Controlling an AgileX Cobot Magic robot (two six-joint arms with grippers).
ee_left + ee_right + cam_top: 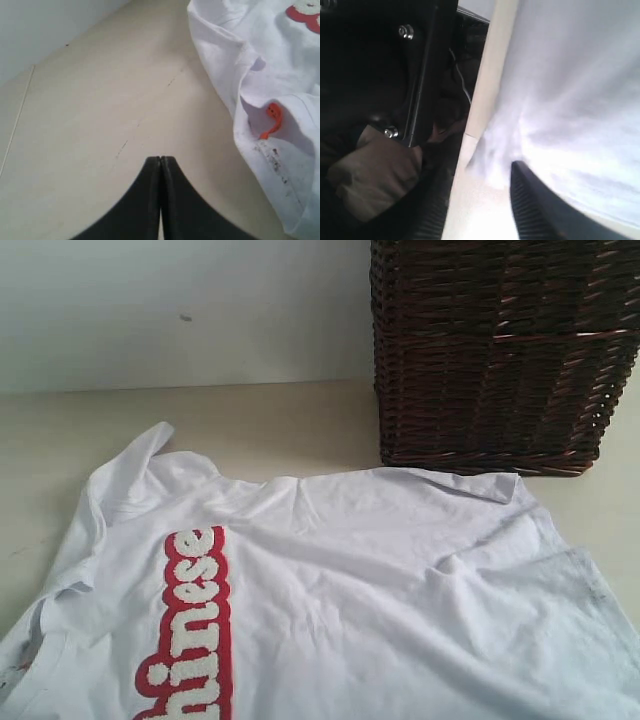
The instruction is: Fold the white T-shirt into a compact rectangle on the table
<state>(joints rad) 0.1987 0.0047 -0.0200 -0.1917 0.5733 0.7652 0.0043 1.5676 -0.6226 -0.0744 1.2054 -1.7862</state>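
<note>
The white T-shirt [380, 580] lies spread and wrinkled on the table [270, 420], its red-outlined lettering [195, 620] running down the left part. Neither gripper shows in the exterior view. My left gripper [160, 159] is shut and empty over bare table [125, 100], beside the T-shirt's collar edge [260, 50], where an orange tag [272, 120] sticks out. My right gripper [482, 172] stands open at the table's edge [492, 75]. The T-shirt's hem [580, 90] lies just past its fingertips, with one finger [535, 200] over the cloth.
A dark brown wicker basket [500, 350] stands at the back right, close to the T-shirt's far edge. A pale wall [180, 310] backs the table. Past the table edge in the right wrist view is dark machinery [380, 75].
</note>
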